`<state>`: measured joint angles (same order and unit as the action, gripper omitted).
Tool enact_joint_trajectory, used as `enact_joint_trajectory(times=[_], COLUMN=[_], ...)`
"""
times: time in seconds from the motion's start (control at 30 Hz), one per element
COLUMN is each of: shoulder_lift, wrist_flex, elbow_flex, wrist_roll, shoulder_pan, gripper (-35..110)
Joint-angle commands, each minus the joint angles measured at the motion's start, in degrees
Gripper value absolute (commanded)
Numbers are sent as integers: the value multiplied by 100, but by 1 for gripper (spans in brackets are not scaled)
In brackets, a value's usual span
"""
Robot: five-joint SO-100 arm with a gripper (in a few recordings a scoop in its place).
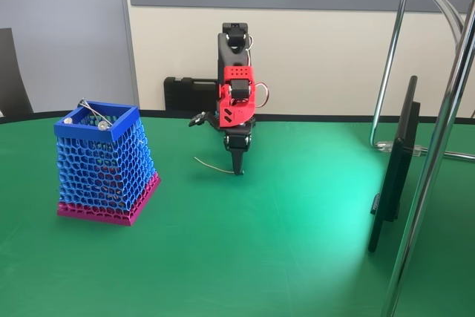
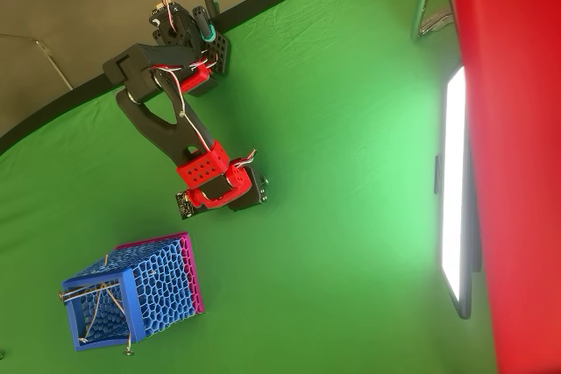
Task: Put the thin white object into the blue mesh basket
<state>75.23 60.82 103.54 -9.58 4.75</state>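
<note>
The thin white object (image 1: pixel 211 165) is a slightly curved pale strand lying low over the green table, its right end meeting my fingertips. My gripper (image 1: pixel 237 169) points straight down, its dark fingers drawn together on that end. In the overhead view the red wrist (image 2: pixel 217 183) covers the fingers and the strand. The blue mesh basket (image 1: pixel 103 162) stands upright to the left of the gripper, a good hand's length away, with a solid blue rim (image 1: pixel 119 130) and a magenta base. Seen from above, the basket (image 2: pixel 165 285) lies below and left of the wrist.
A grey metal rod (image 1: pixel 94 114) with silvery round pieces rests across the basket's opening. A thin black screen (image 1: pixel 395 168) and chrome stand poles (image 1: pixel 438 146) occupy the right side. A black case (image 1: pixel 188 93) sits behind the arm at the table's far edge.
</note>
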Motion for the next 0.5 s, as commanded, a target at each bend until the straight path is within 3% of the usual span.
enact_joint_trajectory(times=[0.0,0.47], shoulder_lift=[0,-606], wrist_flex=[53,650], elbow_flex=[-237,-853], wrist_roll=[53,281], shoulder_pan=[35,53], gripper=[14,3])
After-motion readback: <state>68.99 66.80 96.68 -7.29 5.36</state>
